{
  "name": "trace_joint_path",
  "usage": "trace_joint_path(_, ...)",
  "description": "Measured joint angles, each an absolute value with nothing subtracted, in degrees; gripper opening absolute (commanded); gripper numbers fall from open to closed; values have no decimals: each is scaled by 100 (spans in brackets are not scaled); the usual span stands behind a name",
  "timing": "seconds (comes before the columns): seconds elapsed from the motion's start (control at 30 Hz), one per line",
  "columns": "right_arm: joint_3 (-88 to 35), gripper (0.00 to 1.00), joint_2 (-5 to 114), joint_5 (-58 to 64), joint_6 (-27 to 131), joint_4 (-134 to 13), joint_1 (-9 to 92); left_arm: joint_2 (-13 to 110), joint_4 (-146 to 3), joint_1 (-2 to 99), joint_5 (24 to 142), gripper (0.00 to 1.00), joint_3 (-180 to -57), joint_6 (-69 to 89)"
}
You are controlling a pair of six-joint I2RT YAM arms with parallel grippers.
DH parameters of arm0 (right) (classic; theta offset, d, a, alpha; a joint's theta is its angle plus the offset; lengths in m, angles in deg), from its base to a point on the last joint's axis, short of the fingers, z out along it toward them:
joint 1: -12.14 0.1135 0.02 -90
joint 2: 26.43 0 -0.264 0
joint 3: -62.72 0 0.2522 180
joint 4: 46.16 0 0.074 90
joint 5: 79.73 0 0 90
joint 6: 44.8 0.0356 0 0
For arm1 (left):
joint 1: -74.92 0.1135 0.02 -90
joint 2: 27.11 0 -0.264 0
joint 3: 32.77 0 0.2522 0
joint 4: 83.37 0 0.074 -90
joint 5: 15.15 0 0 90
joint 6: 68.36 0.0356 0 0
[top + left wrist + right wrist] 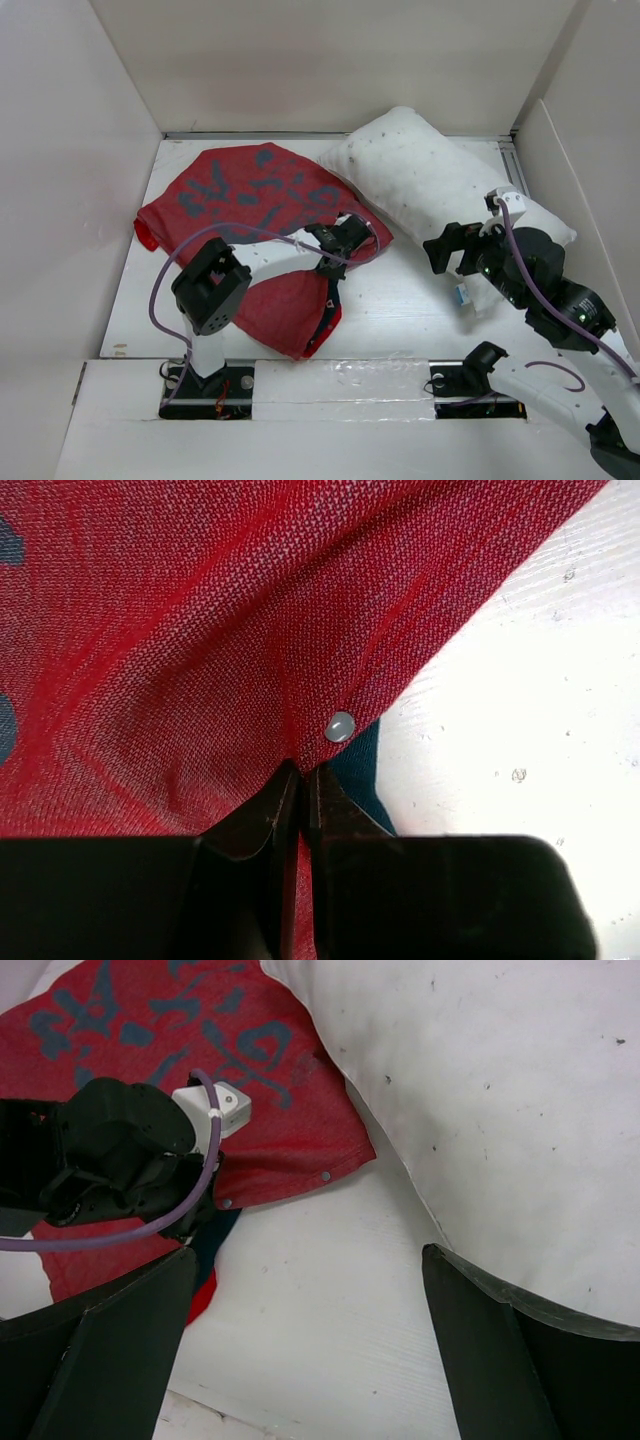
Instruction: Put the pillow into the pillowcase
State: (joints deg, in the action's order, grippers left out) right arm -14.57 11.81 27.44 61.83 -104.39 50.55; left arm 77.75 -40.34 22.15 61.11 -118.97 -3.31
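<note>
Left tool (298, 772) clamped on pillowcase (200, 630) edge near snap (340, 726); right tool (310, 1260) spread wide, just beside pillow (500, 1090)

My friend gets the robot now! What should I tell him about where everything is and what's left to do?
The left gripper is shut on the edge of the pillowcase, by a small snap button.
The right gripper is open, holding nothing, at the near end of the pillow.
The pillow lies on the table, right of the pillowcase and wholly outside it.
Done: one edge of the pillowcase is pinched.
Left: open its mouth, grasp the pillow, slide it in.
</note>
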Motion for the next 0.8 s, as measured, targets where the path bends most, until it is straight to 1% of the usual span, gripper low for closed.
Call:
trace_joint_path(0.03,-1457,99,1188,2744,6183,-10441,5055,7756,-4003,2215,6104,5,-11915,-333)
trace_joint_path(0.07,-1457,99,1188,2744,6183,-10441,5055,7736,-3977,2215,6100,7,-11930,-333)
trace_joint_path(0.1,-1457,99,1188,2744,6183,-10441,5055,7712,-3968,2215,6093,2,-11937,-338)
trace_joint_path(0.13,-1457,99,1188,2744,6183,-10441,5055,7692,-3957,2215,6087,0,-11943,-353)
trace_joint_path(0.23,-1457,99,1188,2744,6183,-10441,5055,7649,-3957,2215,6082,0,-11943,-351)
trace_joint_path(0.3,-1457,99,1188,2744,6183,-10441,5055,7642,-3959,2215,6080,12,-11943,-353)
trace_joint_path(0.33,-1457,99,1188,2744,6183,-10441,5055,7642,-3959,2215,6080,12,-11943,-353)
trace_joint_path(0.37,-1457,99,1188,2744,6183,-10439,5055,7642,-3957,2215,6082,18,-11943,-358)
trace_joint_path(0.43,-1457,99,1188,2744,6183,-10439,5055,7642,-3961,2215,6082,18,-11943,-368)
trace_joint_path(0.53,-1457,99,1194,2744,6183,-10439,5053,7640,-3961,2215,6085,15,-11943,-373)
trace_joint_path(0.57,-1457,99,1201,2744,6183,-10441,5055,7640,-3961,2215,6085,13,-11943,-373)
trace_joint_path(0.67,-1457,99,1227,2744,6183,-10439,5055,7640,-3964,2215,6085,0,-11943,-371)
trace_joint_path(0.8,-1457,99,1236,2744,6183,-10441,5055,7640,-3968,2215,6082,0,-11943,-368)
